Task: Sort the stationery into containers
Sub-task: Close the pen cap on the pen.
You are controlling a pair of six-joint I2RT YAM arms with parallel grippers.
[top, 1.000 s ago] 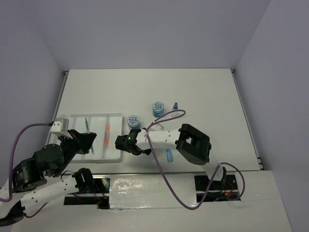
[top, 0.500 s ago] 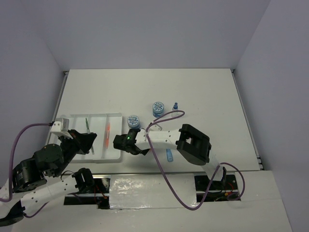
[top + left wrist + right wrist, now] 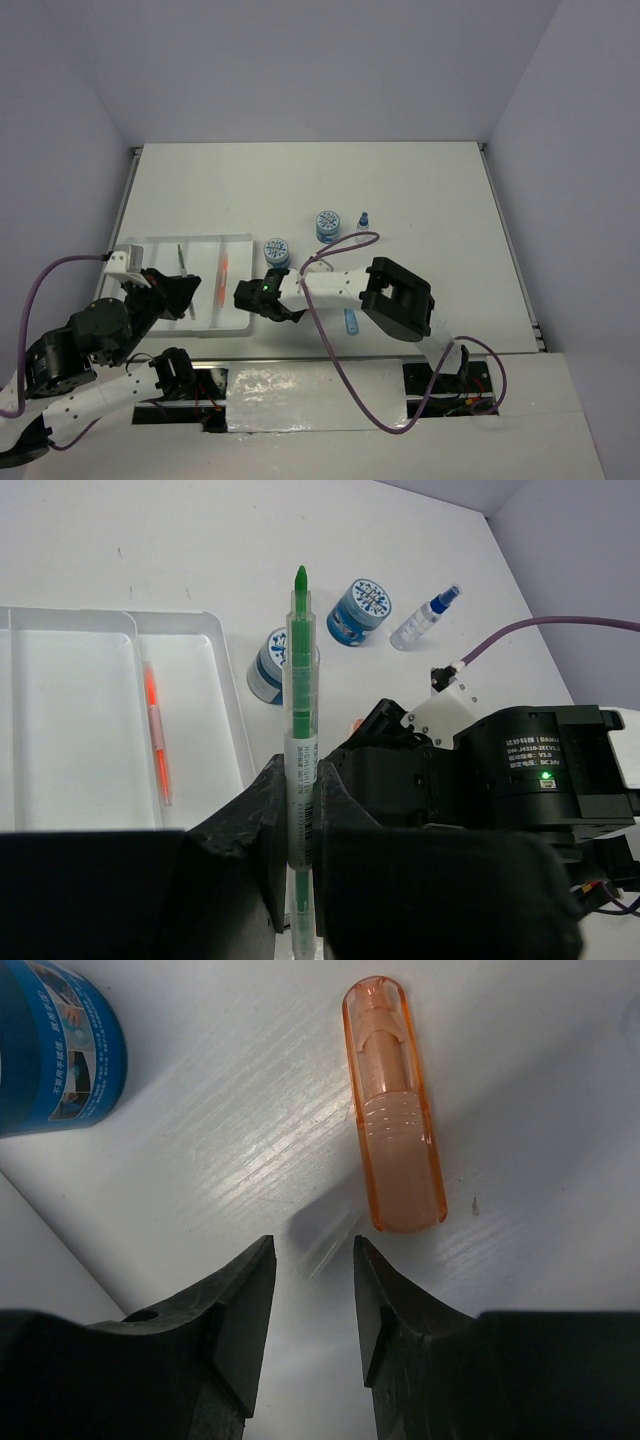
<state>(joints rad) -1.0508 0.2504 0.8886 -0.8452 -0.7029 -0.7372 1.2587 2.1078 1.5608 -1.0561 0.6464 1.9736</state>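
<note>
Barely started: orange pen (image 3: 155,735) in tray (image 3: 205,238), my left tool (image 3: 300,860) clamps green pen (image 3: 300,680) over it, my right tool (image 3: 312,1290) half-open, empty, just short of orange marker (image 3: 395,1130) on surface (image 3: 420,200); pots (image 3: 327,224), bottle (image 3: 363,220) unsorted.

Translucent orange marker (image 3: 395,1110), green pen (image 3: 300,740)

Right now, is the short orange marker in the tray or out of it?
Out. The short orange marker lies on the table, ahead of the right gripper, not in the tray.
</note>
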